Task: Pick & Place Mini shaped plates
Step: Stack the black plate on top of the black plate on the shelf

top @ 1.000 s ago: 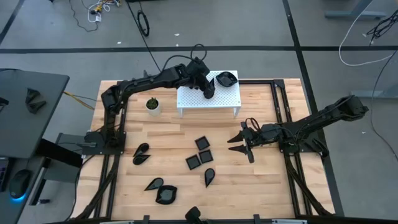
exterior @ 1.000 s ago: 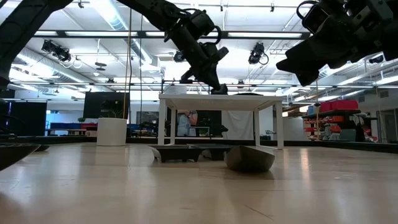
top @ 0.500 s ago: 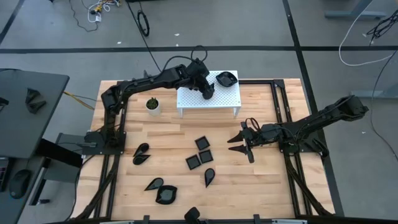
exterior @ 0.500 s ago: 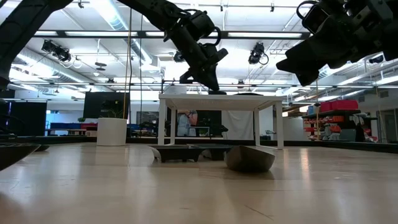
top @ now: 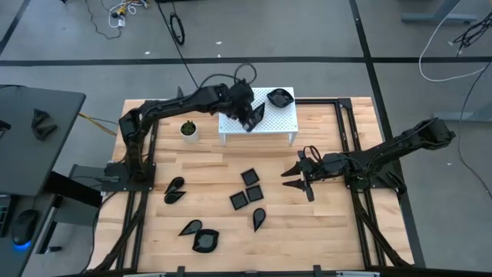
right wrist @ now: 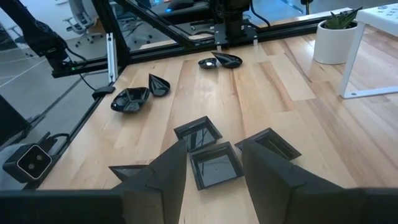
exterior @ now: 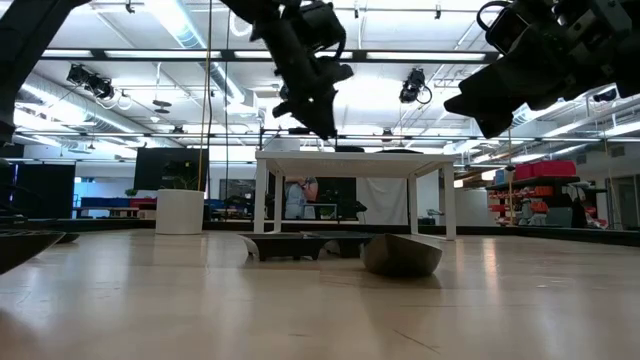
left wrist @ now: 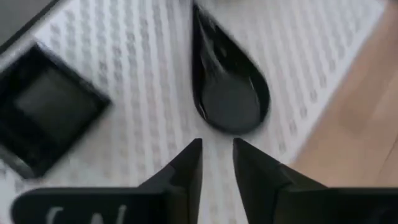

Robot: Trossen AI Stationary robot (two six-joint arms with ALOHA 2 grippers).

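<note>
My left gripper (left wrist: 217,152) hovers over the white perforated stand (top: 280,119), its fingers a narrow gap apart with nothing between them. Just ahead of the fingertips a glossy black teardrop plate (left wrist: 227,84) lies flat on the stand top, with a square plate (left wrist: 46,112) beside it. In the high view the teardrop plate (top: 257,112) shows by the left gripper (top: 246,117), and another dark plate (top: 279,97) sits at the stand's far right corner. My right gripper (top: 296,175) waits open above the table, right of three square plates (top: 250,188).
Several more black plates lie on the wood near the near edge and the left side, among them a teardrop plate (top: 259,218) and a leaf-shaped plate (top: 205,241). A white pot with a green plant (top: 188,131) stands left of the stand. Black rails (top: 346,131) frame the table.
My left gripper has shifted a little above the stand top toward the table's near edge. The teardrop plate now lies uncovered on the stand where the gripper had been. My right arm has kept still.
</note>
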